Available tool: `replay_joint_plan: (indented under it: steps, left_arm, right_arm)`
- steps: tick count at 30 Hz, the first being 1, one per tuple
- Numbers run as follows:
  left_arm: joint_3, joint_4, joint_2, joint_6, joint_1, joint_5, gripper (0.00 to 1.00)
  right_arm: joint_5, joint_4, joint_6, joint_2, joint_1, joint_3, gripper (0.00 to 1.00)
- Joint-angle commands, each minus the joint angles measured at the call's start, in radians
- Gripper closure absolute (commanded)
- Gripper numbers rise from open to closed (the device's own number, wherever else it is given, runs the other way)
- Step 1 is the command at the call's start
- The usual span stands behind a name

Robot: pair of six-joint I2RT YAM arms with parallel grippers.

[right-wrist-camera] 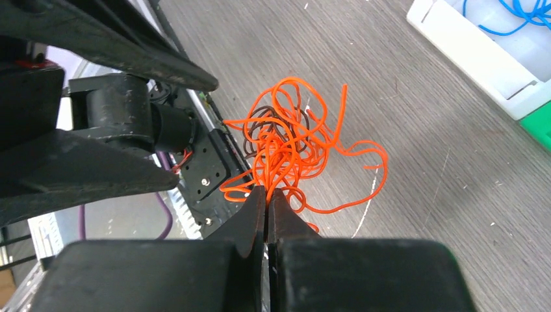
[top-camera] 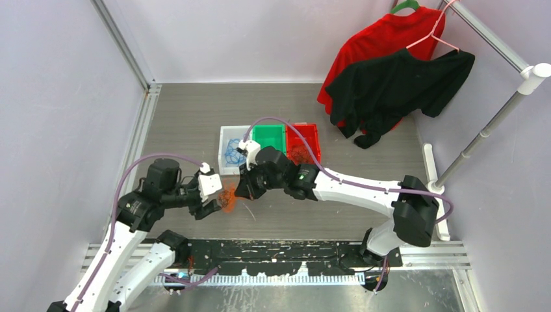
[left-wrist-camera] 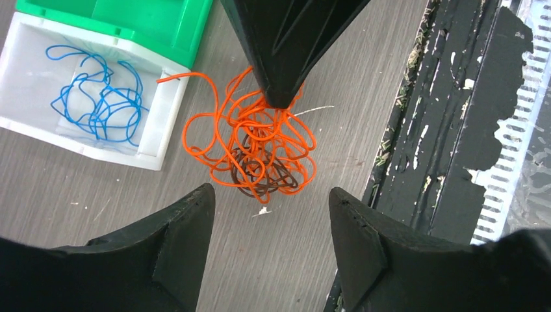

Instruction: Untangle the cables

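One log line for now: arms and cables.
left gripper: jaws open | right gripper: jaws shut on thin orange wire | dark brown wire: knotted in orange | thin blue wire: in white plastic bin

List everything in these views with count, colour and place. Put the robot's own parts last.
orange cable: one tangle, orange, near side of the table, left of centre
brown cable: one, dark brown, knotted inside the orange tangle
blue cable: one loose bundle, blue, in the white bin
white bin: one, white, left end of the row of three bins
green bin: one, green, middle of the row
red bin: one, red, right end of the row
red shirt: one, red, hanging far right
black shirt: one, black, in front of the red one
rack: one, grey, right side
table: one, grey wood-grain
left gripper: one, black, open, facing the tangle
right gripper: one, black, shut on the orange cable
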State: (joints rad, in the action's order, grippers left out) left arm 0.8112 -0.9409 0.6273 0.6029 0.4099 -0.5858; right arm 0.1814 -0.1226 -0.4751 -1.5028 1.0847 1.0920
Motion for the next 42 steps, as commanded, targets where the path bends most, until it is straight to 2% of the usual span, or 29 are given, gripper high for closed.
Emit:
replay_joint_plan:
  steps: [1, 4, 9, 14, 21, 25, 26, 29, 35, 42]
  left_arm:
    - [0.022, -0.008, -0.018, 0.033, -0.005, 0.001, 0.34]
    - [0.017, -0.058, -0.03, 0.058, -0.004, 0.006, 0.36]
    - [0.022, -0.142, -0.038, 0.046, -0.005, -0.034, 0.49]
    - [0.018, -0.04, -0.065, -0.036, -0.005, -0.033, 0.57]
    - [0.017, 0.047, -0.066, -0.007, -0.005, -0.148, 0.57]
    - [0.042, 0.091, -0.035, -0.024, -0.005, -0.161, 0.57]
    - [0.048, 0.087, -0.028, -0.017, -0.005, -0.162, 0.59]
    - [0.06, 0.052, -0.019, 0.024, -0.004, -0.139, 0.76]
    - [0.044, 0.072, -0.051, 0.038, -0.005, -0.043, 0.98]
    - [0.124, -0.039, -0.067, 0.1, -0.005, -0.02, 1.0]
  right_arm:
    - [0.054, 0.039, 0.001, 0.076, -0.005, 0.03, 0.99]
    - [0.082, 0.06, -0.007, 0.094, -0.017, 0.016, 0.99]
    - [0.131, 0.094, -0.023, 0.152, -0.038, -0.025, 0.99]
    - [0.169, 0.108, -0.052, 0.202, -0.055, -0.061, 0.99]
    - [0.237, 0.178, -0.118, 0.204, -0.055, -0.07, 0.99]
    - [0.255, 0.193, -0.133, 0.181, -0.055, -0.058, 0.99]
    - [0.255, 0.195, -0.134, 0.178, -0.055, -0.057, 0.99]
    - [0.241, 0.192, -0.131, 0.184, -0.059, -0.062, 0.99]
    - [0.241, 0.186, -0.14, 0.206, -0.09, -0.087, 0.99]
    - [0.225, 0.161, -0.144, 0.247, -0.218, -0.168, 0.99]
